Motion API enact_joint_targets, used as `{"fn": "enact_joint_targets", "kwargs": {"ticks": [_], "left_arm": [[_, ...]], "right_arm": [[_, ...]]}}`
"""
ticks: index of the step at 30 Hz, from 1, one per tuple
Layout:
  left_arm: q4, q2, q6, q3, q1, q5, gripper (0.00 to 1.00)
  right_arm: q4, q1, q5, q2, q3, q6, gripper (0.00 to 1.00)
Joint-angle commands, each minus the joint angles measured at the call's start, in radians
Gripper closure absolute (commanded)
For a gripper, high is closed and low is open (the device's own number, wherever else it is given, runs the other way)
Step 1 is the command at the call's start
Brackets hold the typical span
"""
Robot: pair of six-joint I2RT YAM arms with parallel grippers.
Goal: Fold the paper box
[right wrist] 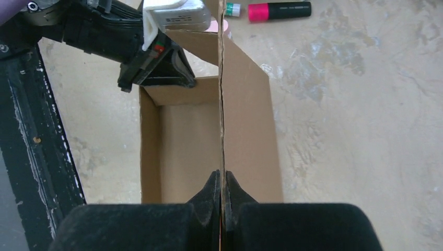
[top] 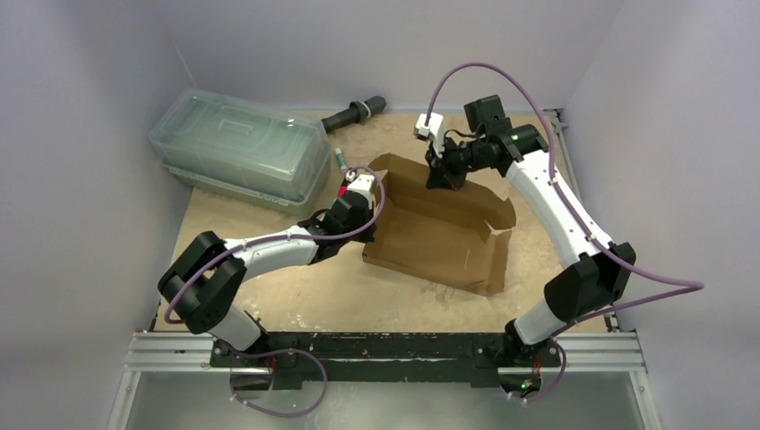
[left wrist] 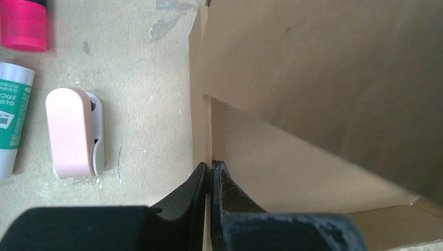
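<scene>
Worn tan table (top: 358, 300) holds brown paper box (top: 430, 240), walls upright.

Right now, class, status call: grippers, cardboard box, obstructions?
Left gripper shut on brown corrugated cardboard box, left end wall. Right gripper shut on far wall. Pink clip, green-white glue stick beside, not obstructing.

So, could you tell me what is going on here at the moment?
The two arms are folding a cardboard box on the table. The left gripper is shut on a thin wall at the box's left end. The right gripper is shut on the edge of the far wall. The box is half formed, with its walls up and its top open. A clear container sits at the far left, with neither gripper on it.
</scene>
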Motion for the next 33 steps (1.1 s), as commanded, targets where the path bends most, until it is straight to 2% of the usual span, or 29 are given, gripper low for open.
{"fn": "enact_joint_targets", "kwargs": {"ticks": [1,9,24,29,31,33], "left_arm": [[-0.002,0.038,-0.022,0.035,-0.015,0.027,1.0],[-0.029,0.102,-0.012,0.056,-0.039,-0.025,1.0],[-0.112,0.174,0.02,0.105,-0.08,-0.164,0.77],[-0.132,0.201,0.036,0.129,-0.088,-0.194,0.84],[-0.146,0.215,0.044,0.14,-0.091,-0.207,1.0],[-0.182,0.227,0.052,0.16,-0.109,-0.252,1.0]], "right_arm": [[0.142,0.011,-0.084,-0.078,-0.073,0.044,1.0],[0.222,0.012,-0.093,-0.131,-0.177,0.093,1.0],[0.251,0.012,-0.116,-0.151,-0.193,0.123,1.0],[0.253,0.011,-0.118,-0.155,-0.199,0.123,1.0],[0.253,0.011,-0.118,-0.154,-0.202,0.126,1.0],[0.254,0.012,-0.114,-0.153,-0.205,0.127,0.95]]}}
